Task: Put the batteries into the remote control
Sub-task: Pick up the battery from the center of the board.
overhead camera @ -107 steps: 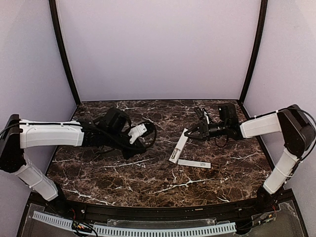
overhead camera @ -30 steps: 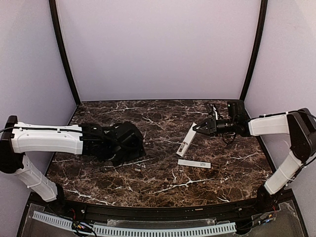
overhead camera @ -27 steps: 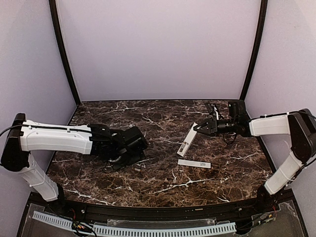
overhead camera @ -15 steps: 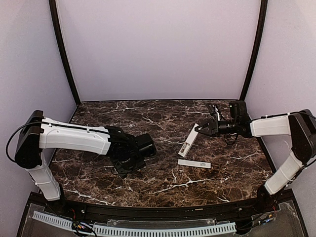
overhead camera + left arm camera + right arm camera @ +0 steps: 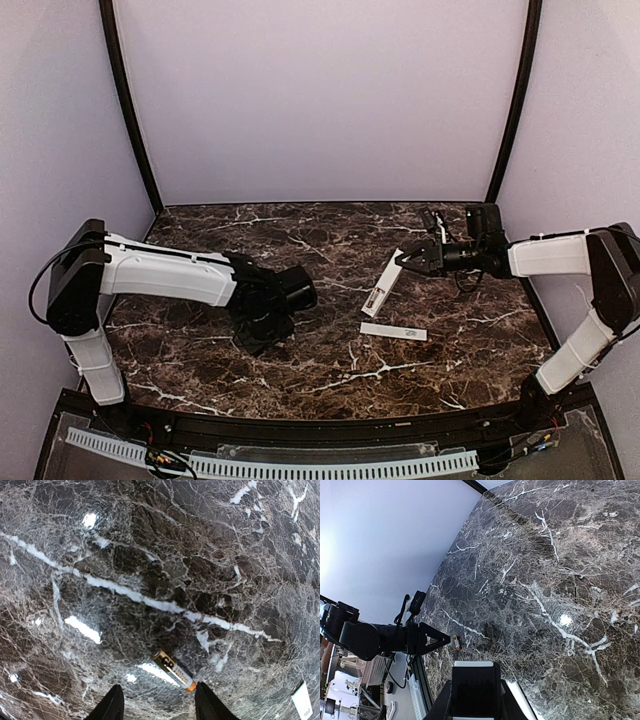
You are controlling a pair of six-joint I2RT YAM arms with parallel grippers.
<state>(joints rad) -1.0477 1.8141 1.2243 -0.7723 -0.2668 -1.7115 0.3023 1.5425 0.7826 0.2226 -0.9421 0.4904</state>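
- Your left arm had swung in across the dark, white-veined marble table [image 5: 330, 230]. It brought the left gripper [image 5: 159, 689] down over a small dark cylindrical battery with a gold-orange end [image 5: 173, 670], which lay flat on the stone.
- Its jaws had narrowed from wide to roughly half open. The battery sat slantwise between the fingers, its orange end just beside one of them, and nothing was gripped yet.
- By my reading, that put you at the pick-up of the first cell. I could see only this one battery.
- Your right gripper [image 5: 405, 262] stayed clamped on the far end of the slim white bar-shaped plastic remote control [image 5: 381, 285]. The remote was tilted with its lower end toward the stone, well apart from the battery.
- The thin flat white cover strip [image 5: 393, 330] lay near the remote, untouched.
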